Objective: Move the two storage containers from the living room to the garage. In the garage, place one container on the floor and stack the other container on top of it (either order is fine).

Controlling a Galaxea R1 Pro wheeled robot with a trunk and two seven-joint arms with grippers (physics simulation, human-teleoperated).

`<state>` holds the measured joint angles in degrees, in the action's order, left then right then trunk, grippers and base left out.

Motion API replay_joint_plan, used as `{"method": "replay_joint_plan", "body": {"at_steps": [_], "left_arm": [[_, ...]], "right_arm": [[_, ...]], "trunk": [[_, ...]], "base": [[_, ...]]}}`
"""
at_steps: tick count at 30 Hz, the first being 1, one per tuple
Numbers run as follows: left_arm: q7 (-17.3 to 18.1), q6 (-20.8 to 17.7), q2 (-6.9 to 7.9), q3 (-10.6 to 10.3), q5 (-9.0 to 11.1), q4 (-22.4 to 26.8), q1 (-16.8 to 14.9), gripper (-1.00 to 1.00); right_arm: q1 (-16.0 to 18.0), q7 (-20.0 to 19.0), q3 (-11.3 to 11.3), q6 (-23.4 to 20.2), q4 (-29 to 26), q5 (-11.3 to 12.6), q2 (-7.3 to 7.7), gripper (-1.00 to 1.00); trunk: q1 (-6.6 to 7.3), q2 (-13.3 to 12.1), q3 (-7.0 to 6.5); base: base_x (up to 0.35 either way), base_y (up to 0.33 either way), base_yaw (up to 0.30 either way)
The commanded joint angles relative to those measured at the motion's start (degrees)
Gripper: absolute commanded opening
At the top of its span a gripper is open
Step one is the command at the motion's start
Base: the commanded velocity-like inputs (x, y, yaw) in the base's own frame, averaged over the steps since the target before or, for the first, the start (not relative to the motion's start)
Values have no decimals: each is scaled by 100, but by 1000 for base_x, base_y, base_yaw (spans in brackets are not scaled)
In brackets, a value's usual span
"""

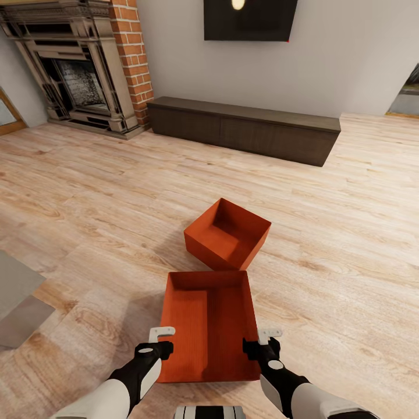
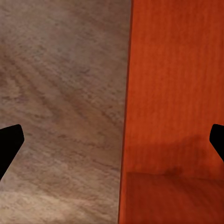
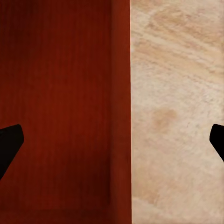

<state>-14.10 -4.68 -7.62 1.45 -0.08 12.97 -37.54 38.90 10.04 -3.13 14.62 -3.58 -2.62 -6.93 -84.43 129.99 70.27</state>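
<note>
Two orange-red storage containers sit on the pale wood-plank floor of the living room. The near storage container (image 1: pixel 212 326) lies straight in front of me; the far storage container (image 1: pixel 228 233) stands turned at an angle just beyond it, almost touching. My left gripper (image 1: pixel 160 339) is open over the near bin's left wall (image 2: pixel 128 93), which runs between its fingertips (image 2: pixel 10 142). My right gripper (image 1: pixel 269 338) is open over the right wall (image 3: pixel 121 93) in the same way, one fingertip (image 3: pixel 10 140) over the bin's inside.
A long low dark-brown cabinet (image 1: pixel 244 129) runs along the back wall under a black TV (image 1: pixel 250 18). A brick fireplace (image 1: pixel 81 70) stands at the back left. The corner of a grey piece of furniture shows at the left, and a doorway (image 1: pixel 407 96) opens at the far right.
</note>
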Motion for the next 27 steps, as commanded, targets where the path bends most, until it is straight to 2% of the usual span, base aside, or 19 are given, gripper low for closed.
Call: {"method": "replay_joint_plan", "body": {"at_steps": [1,8,17,27], "left_arm": [[-15,-33,-3,13,-1,12,1,100],[-16,-33,-3,13,-1,12,1,100],[-14,-33,-3,13,-1,12,1,100],[-18,-33,-3,13,-1,12,1,100]], "right_arm": [[3,42,-30,6,6,-28,-1,100],[3,35,-30,6,6,-28,8,100],[3,33,-30,59,6,-21,25,100],[3,33,-30,67,6,-22,25,100]], "trunk": [[1,1,4],[1,1,4],[-197,362,165],[-197,362,165]], "base": [[0,0,0],[0,0,0],[0,0,0],[0,0,0]]}}
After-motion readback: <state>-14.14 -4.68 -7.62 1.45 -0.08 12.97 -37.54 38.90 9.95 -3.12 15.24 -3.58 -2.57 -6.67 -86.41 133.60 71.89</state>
